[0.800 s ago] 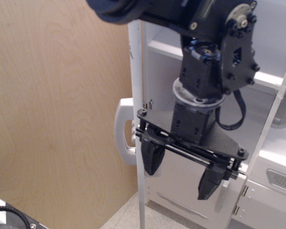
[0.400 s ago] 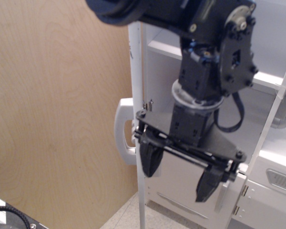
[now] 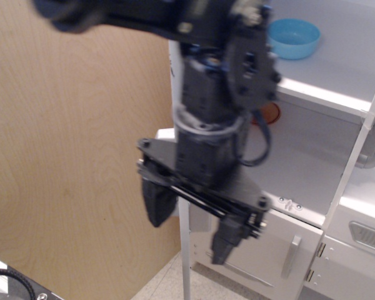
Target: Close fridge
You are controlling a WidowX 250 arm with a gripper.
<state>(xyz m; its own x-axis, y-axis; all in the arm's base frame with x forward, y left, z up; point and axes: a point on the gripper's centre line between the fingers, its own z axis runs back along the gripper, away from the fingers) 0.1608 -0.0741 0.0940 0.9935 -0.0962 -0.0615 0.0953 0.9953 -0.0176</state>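
Note:
The white fridge point(image 3: 337, 94) stands open, and its white shelves point(image 3: 325, 75) show inside. Its large door point(image 3: 185, 262) is seen edge-on as a thin white vertical strip. The door's outer face, bar handle and dispenser panel are hidden. My black gripper point(image 3: 192, 224) is open and empty and hangs in front of the door's edge. One finger point(image 3: 157, 203) is left of the edge and the other finger point(image 3: 228, 240) is right of it. I cannot tell whether it touches the door. The smaller lower door point(image 3: 262, 250) with its short grey handle point(image 3: 292, 255) is shut.
A blue bowl point(image 3: 294, 37) sits on the upper shelf. An orange object point(image 3: 270, 112) peeks from behind the arm. A wooden panel point(image 3: 69, 156) fills the left side. A white-grey toy appliance point(image 3: 362, 237) stands at the right. A black cable point(image 3: 6, 278) lies bottom left.
The arm and gripper have swung left, from inside the fridge opening to across the door's edge. The blue bowl and shelf, hidden before, now show. The gripper stays open.

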